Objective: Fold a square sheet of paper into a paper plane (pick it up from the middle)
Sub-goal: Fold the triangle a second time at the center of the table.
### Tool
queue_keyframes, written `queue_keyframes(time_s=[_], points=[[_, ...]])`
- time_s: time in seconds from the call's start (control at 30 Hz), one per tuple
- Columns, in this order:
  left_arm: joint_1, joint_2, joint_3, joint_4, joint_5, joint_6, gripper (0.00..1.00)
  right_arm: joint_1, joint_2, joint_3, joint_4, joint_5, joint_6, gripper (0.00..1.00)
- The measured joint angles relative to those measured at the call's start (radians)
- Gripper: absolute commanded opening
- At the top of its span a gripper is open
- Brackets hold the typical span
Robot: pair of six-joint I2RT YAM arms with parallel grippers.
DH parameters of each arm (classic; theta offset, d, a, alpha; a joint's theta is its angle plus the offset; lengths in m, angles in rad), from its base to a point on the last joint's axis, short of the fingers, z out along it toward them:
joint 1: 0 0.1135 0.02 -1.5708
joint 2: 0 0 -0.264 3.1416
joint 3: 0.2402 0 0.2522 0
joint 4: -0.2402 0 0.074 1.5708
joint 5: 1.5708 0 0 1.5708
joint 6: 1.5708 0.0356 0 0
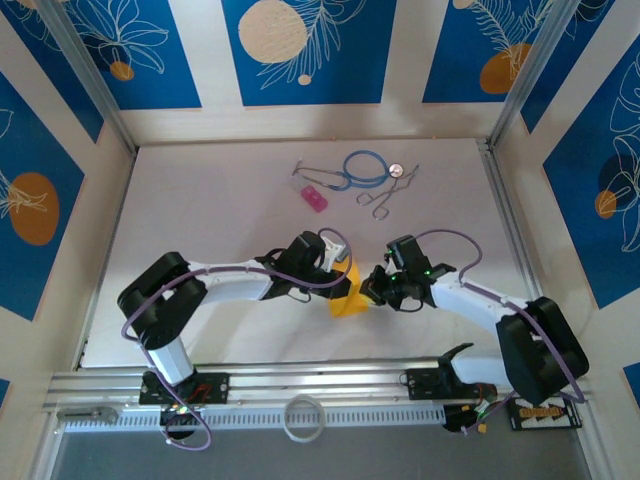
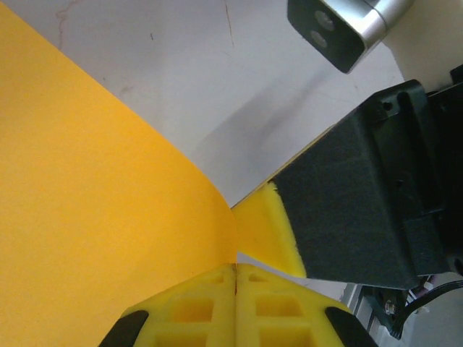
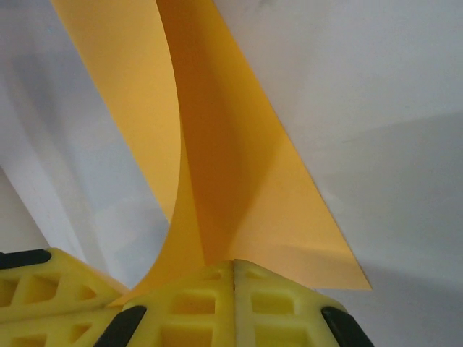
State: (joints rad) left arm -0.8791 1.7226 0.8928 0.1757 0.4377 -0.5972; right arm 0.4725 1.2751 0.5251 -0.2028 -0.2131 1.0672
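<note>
Toward six o'clock on the white table [image 1: 200, 200], both arms meet over the sheet of paper [image 1: 349, 298], which is lifted and curled between them rather than lying flat. The left pincer [image 2: 235, 266] is closed, with the paper's edge running into the seam between its yellow fingers. The right pincer [image 3: 233, 262] is closed too, nipping the sheet where it bends over on itself. With both tips holding thin paper so close together, any pull apart could tear it. A twist by one arm could set a crooked crease or let the sheet slip free. The pincers sit almost touching, so a small inward move might knock them together. Up at twelve o'clock lie a pink block [image 1: 314, 197], a blue looped tube [image 1: 365, 167] and some metal clamps [image 1: 383, 197], all well apart from the work and blocking nothing.
</note>
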Motion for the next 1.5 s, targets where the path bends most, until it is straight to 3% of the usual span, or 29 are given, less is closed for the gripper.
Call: queue_keyframes(time_s=[0.53,0.93,1.5], points=[[0.001,0.002,-0.01,-0.001,-0.005,0.0,0.0,0.012,0.163,-0.002,0.077,-0.017,-0.016,0.0],[0.052,0.029,-0.025,-0.01,-0.015,0.013,0.0,0.007,0.168,-0.002,0.08,-0.027,-0.046,0.0],[0.062,0.049,-0.007,-0.13,-0.111,0.136,0.0,0.007,0.169,0.003,0.071,-0.026,-0.057,0.0]])
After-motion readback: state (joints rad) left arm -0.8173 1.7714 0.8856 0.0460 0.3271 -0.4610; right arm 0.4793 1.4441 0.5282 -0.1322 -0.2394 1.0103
